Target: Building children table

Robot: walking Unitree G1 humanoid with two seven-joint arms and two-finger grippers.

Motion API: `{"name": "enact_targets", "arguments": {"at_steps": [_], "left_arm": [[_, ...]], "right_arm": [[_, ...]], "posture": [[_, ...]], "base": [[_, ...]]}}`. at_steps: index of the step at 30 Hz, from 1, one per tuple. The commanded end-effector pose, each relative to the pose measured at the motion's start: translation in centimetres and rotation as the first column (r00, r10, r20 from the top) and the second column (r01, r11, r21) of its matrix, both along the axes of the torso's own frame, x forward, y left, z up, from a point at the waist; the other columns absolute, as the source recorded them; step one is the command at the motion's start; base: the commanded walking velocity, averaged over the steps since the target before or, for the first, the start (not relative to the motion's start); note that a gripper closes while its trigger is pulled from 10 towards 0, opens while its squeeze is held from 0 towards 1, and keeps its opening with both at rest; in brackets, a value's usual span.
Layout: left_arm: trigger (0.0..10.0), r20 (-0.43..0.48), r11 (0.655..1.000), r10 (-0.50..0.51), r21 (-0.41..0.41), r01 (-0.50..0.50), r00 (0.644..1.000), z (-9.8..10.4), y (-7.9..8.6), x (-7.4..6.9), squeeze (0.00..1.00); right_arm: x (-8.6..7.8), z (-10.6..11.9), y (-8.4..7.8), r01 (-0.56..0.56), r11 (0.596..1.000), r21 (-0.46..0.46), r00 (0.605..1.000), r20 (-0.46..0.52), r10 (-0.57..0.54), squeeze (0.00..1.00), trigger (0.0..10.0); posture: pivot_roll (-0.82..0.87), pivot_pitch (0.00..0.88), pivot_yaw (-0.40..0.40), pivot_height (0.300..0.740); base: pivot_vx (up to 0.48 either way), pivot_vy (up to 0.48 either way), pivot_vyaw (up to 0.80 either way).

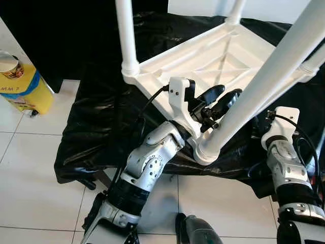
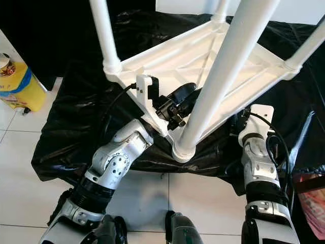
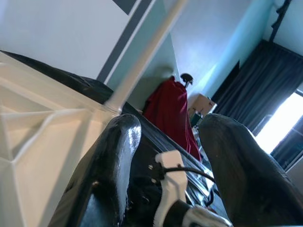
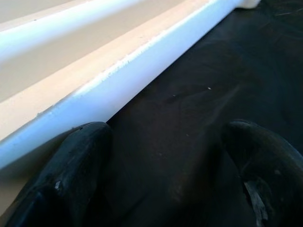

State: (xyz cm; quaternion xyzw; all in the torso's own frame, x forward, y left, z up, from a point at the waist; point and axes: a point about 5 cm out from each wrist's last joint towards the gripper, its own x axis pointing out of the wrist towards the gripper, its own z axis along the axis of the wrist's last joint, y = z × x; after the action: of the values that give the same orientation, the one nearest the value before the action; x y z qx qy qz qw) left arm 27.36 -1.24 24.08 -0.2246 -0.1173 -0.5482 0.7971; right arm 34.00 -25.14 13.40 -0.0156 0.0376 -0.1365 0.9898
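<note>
A white plastic children's table [image 1: 213, 56] lies upside down on a black plastic sheet [image 1: 101, 122], its legs pointing up. The nearest leg [image 1: 254, 86] stands in the front corner socket [image 1: 205, 150]. My left gripper [image 1: 222, 97] is open just behind that leg, above the table's underside, with nothing between its fingers [image 3: 109, 161]. My right wrist [image 1: 281, 124] reaches in at the table's right edge, where its fingers are hidden. In the right wrist view the right gripper [image 4: 161, 161] is open over the black sheet, beside the table's white rim [image 4: 118, 80].
A yellow container [image 1: 23, 89] stands on the white tiled floor [image 1: 30, 178] at the left. A second leg [image 1: 127, 35] rises at the table's left corner. A red garment [image 3: 170, 109] hangs in the background. Something pink [image 2: 312, 203] lies at the lower right.
</note>
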Motion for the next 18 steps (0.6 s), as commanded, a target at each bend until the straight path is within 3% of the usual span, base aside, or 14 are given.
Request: {"name": "enact_targets", "arguments": {"at_steps": [1,3,6,8,12,18], "left_arm": [[10.0,0.225,0.896,-0.439,0.034,0.443,0.87,0.8,-1.9,-4.0,0.0],[10.0,0.227,0.895,-0.44,0.035,0.444,0.869,1.0,-1.9,-4.6,0.0],[10.0,0.227,0.894,-0.442,0.036,0.446,0.868,1.0,-1.9,-4.8,0.0],[10.0,0.223,0.89,-0.452,0.055,0.452,0.864,1.0,-2.0,-4.9,0.0],[10.0,0.223,0.886,-0.461,0.064,0.459,0.859,1.1,-1.9,-5.1,0.0],[10.0,0.213,0.899,-0.437,0.105,0.425,0.874,0.7,-2.2,-4.6,0.0]], "right_arm": [[1.0,0.8,2.2,-0.118,0.993,0.007,0.992,0.049,0.118,0.0,10.0],[1.6,1.0,3.3,-0.177,0.984,0.014,0.983,0.053,0.176,0.0,10.0],[1.8,1.0,3.7,-0.197,0.98,0.017,0.979,0.052,0.196,0.0,10.0],[2.1,1.0,5.1,-0.253,0.967,0.015,0.966,0.061,0.252,0.0,10.0],[2.2,1.0,5.9,-0.287,0.958,0.011,0.956,0.066,0.286,0.0,10.0],[1.9,1.1,4.6,-0.214,0.977,-0.023,0.972,0.09,0.215,0.0,10.0]], "posture": [[-0.03,0.142,-0.092,0.74],[-0.03,0.136,-0.092,0.74],[-0.03,0.136,-0.092,0.74],[-0.03,0.133,-0.086,0.74],[-0.03,0.131,-0.081,0.74],[-0.05,0.121,-0.063,0.74]], "base": [[0.0,0.0,0.0],[0.0,0.0,0.0],[0.0,0.0,0.0],[0.0,0.0,0.0],[0.0,0.0,0.0],[0.0,0.0,0.0]]}}
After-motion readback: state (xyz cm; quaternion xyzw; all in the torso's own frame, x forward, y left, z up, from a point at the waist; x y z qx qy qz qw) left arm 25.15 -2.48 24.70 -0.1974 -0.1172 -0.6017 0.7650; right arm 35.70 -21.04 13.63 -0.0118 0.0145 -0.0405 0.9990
